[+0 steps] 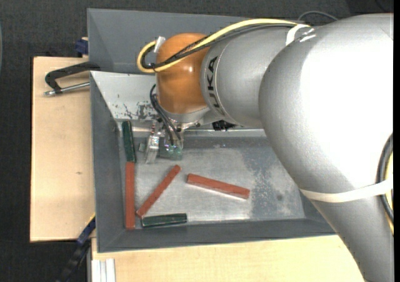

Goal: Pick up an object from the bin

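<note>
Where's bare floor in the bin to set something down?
Bare floor: right of the lone red stick; also between it and the front wall. Crowded left: gripper, slanted red stick, upright red stick, upper green stick, lower green stick.

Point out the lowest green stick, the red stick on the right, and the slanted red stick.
Lowest green stick [164, 219]: camera view, its middle.
Right red stick [217, 186]: camera view, its middle.
Slanted red stick [158, 191]: camera view, its middle.

Five flat sticks lie on the floor of the bin [275, 196]: an upper green stick [128, 141] and a long red stick [129, 194] along the left wall, a diagonal red stick [159, 191] beside them, a middle red stick [217, 186] slightly tilted, and a lower green stick [164, 219] by the near wall
</note>
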{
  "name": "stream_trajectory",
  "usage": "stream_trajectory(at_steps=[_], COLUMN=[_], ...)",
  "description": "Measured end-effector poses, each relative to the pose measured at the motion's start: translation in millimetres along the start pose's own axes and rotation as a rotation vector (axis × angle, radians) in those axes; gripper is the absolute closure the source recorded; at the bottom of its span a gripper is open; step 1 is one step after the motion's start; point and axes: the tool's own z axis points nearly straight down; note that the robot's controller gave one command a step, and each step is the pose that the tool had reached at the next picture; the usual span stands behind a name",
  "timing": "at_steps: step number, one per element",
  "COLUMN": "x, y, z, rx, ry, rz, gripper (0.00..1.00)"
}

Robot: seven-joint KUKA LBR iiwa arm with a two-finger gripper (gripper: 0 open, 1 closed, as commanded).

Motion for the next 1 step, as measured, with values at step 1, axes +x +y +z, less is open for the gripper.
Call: stream_trajectory(at_steps=[1], x=[0.0], y=[-0.6], z=[-0.3], rx=[0.0], ry=[0.001], rz=[0.001], gripper=[1.0])
